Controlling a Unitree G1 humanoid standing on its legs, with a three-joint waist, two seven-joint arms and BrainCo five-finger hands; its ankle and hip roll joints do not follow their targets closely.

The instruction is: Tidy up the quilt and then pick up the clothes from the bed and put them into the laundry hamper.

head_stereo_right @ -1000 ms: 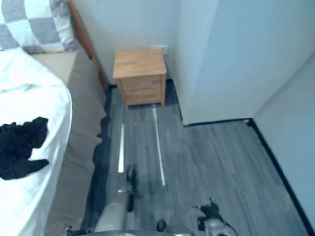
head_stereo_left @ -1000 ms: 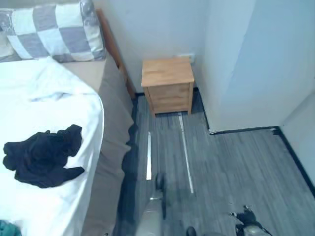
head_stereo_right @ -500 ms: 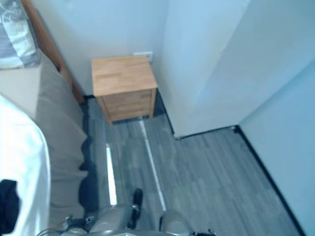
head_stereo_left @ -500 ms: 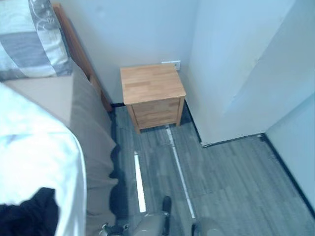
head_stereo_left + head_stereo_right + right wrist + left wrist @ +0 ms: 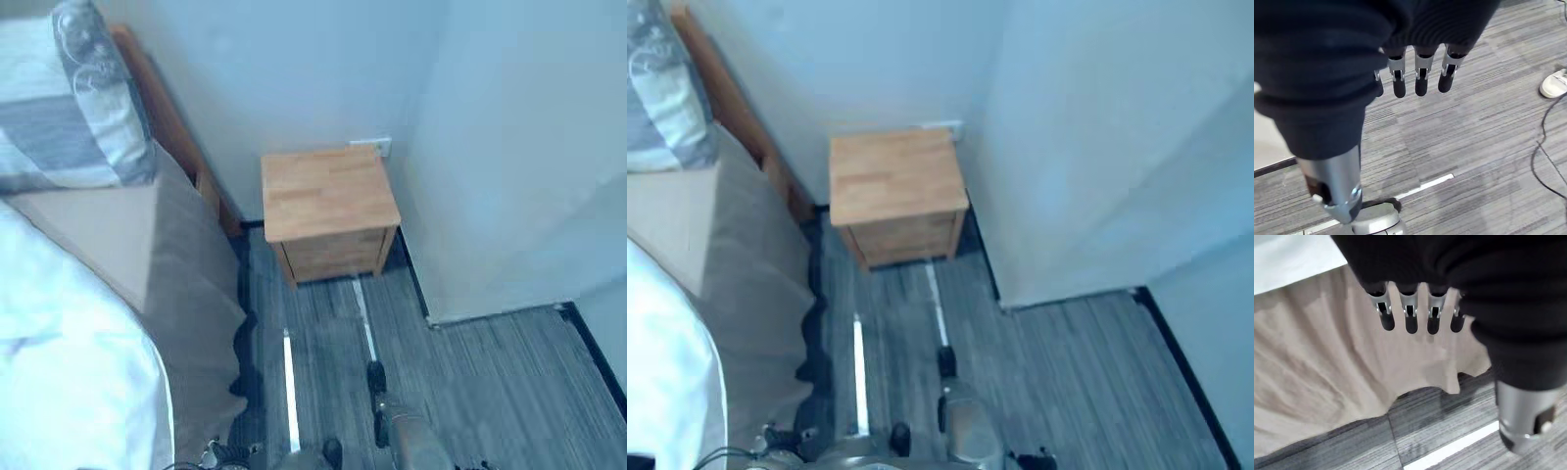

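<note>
1. The bed takes up the robot's left side. Its white quilt [image 5: 69, 362] spreads over the near part of the mattress, and the quilt's edge curves down towards the bed's side.
2. Beyond the quilt lies a strip of bare beige sheet [image 5: 98, 230]. At the head end a grey-and-white checked pillow [image 5: 73, 108] leans against the wooden headboard [image 5: 171, 122].
3. A beige bed skirt [image 5: 201, 333] hangs from the mattress edge to the floor, and its hem rests in wavy folds on the grey striped carpet floor [image 5: 490, 362].
4. A sliver of something dark [image 5: 639, 460] shows at the very bottom corner of the right eye view, beside the quilt. It is too small to say whether it is the clothes.
5. A small light wooden bedside cabinet [image 5: 328, 211] stands in the corner, close to the headboard and against the pale wall [image 5: 294, 69]. A white socket plate [image 5: 377, 147] sits on the wall just behind it.
6. Right of the cabinet a wall corner [image 5: 509, 196] juts out, and a black skirting line runs along its foot. The floor between bed skirt and wall is an open lane with two pale strips [image 5: 291, 387] running along it.
7. The left hand [image 5: 1410, 316] hangs beside the bed skirt, fingers straight and relaxed, holding nothing.
8. The right hand [image 5: 1418, 73] hangs over the carpet, fingers likewise straight and empty. A white shoe [image 5: 1553, 83] lies on the floor nearby.
</note>
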